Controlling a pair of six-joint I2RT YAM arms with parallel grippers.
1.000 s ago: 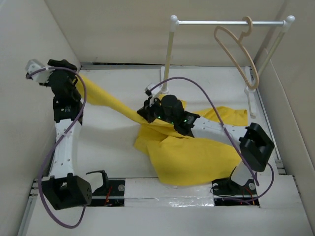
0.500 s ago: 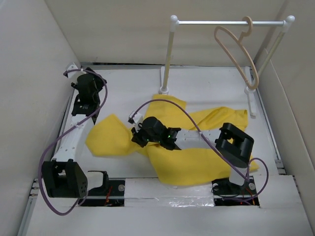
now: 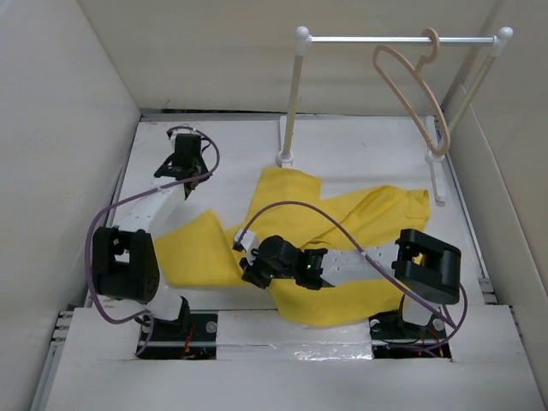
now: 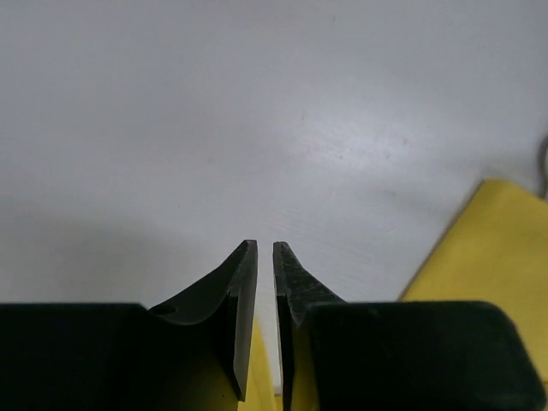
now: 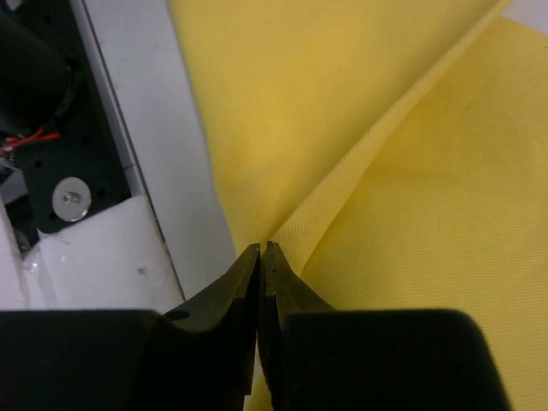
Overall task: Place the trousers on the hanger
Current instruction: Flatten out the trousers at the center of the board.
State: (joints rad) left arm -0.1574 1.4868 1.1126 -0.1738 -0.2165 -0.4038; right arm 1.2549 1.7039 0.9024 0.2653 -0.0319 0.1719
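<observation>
The yellow trousers (image 3: 360, 214) lie spread over the table from left of centre to the right. The beige hanger (image 3: 411, 86) hangs by its hook on the white rail at the back right. My right gripper (image 3: 247, 272) is low near the front, shut on a fold of the trousers (image 5: 385, 128); the fold runs out from its tips (image 5: 265, 248). My left gripper (image 3: 187, 167) is at the back left over bare table, jaws closed to a thin slit (image 4: 265, 247) with nothing between the tips. A trouser edge (image 4: 488, 248) shows to its right.
The white rail (image 3: 394, 38) stands on two posts at the back. High white walls close in the left, back and right. The left arm's base plate (image 5: 51, 154) with a screw and red wire lies just beyond the right gripper's tips. Purple cables loop over both arms.
My left gripper has swung from the back left wall toward the middle, and the cloth no longer stretches up to it. My right gripper has dragged the trousers toward the near edge.
</observation>
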